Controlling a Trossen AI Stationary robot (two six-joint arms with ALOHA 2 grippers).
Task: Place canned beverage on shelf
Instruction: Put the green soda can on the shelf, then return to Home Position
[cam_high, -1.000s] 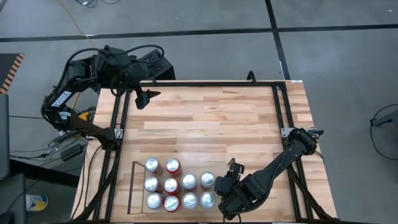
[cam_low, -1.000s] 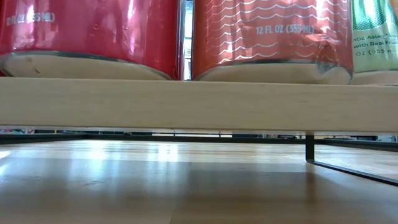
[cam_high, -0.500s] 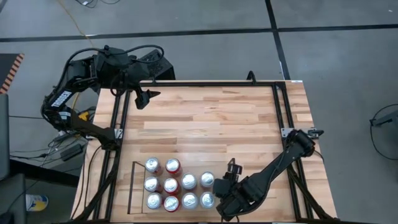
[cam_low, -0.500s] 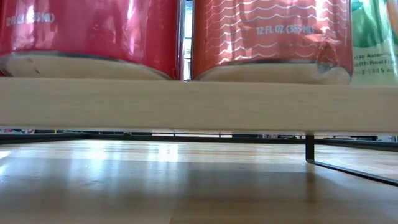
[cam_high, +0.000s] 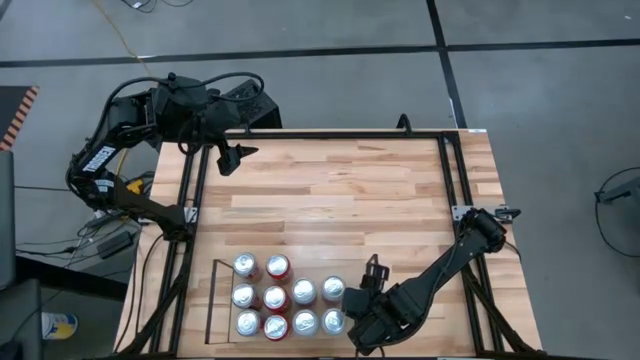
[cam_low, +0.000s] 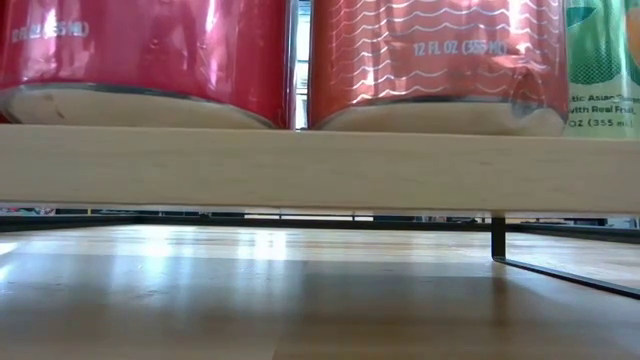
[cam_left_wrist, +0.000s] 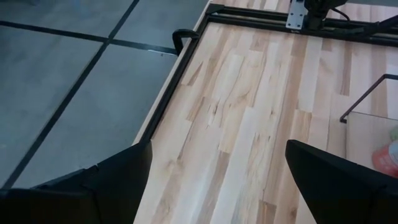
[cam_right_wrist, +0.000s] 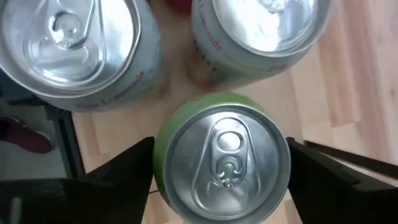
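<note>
My right gripper (cam_high: 352, 300) is at the near right of the table, opening around a green can (cam_right_wrist: 222, 158) seen top-on between its fingers. The can stands right beside several red and silver cans (cam_high: 288, 296) on the shelf, a light plank floor (cam_low: 300, 165) with thin black rails (cam_high: 212, 300). In the low view the green can (cam_low: 603, 60) shows at the right, behind the plank's edge. In the high view the wrist hides it. My left gripper (cam_high: 232, 157) waits open and empty over the far left corner. My right gripper is letting go of the green can's side wall (cam_right_wrist: 159, 171), its two fingers opening, one on each side, just below the top rim. The fingers come from above, pointing down. The can is upright. The plank's edge hides its bottom, so whether it stands on the shelf cannot be told.
Two silver-topped cans (cam_right_wrist: 68, 43) (cam_right_wrist: 273, 31) stand close beyond the green one. The black metal frame (cam_high: 452, 200) runs around the tabletop. Bare wood (cam_high: 340, 200) lies between the cans and the far edge. A shelf rail (cam_left_wrist: 367, 93) shows in the left wrist view.
My right gripper has gone down a little beside the cans, opening around the green can. In the low view the can's label has sunk lower, so the can has gone down. It has stayed upright.
</note>
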